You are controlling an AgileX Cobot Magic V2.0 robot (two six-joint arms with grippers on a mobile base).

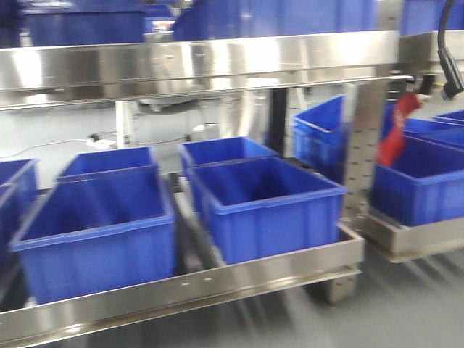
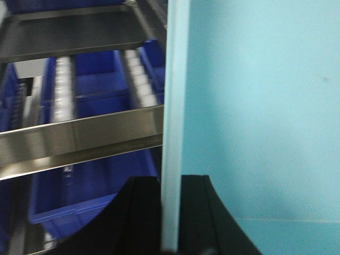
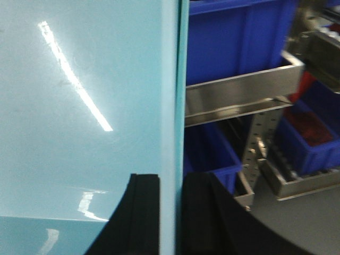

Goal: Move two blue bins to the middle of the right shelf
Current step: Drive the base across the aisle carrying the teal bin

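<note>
Front view: the right shelf point(image 1: 413, 243) stands at three o'clock and holds other bins point(image 1: 428, 181). Left wrist view: the left gripper point(image 2: 171, 223) has its jaws clenched on a blue bin point(image 2: 255, 106), gripping its wall. Right wrist view: the right gripper point(image 3: 170, 218) clamps the same bin. The step appears to be the carrying; next the bin likely needs a level approach to that shelf's middle tier.

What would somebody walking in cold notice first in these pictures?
Deep blue bins crowd the steel shelf across the front view, and a red object stands out beside the upright post at the right. In each wrist view a pale blue panel fills about half the frame. Its thin edge is clamped between the black fingers of the left tool and of the right tool.
</note>
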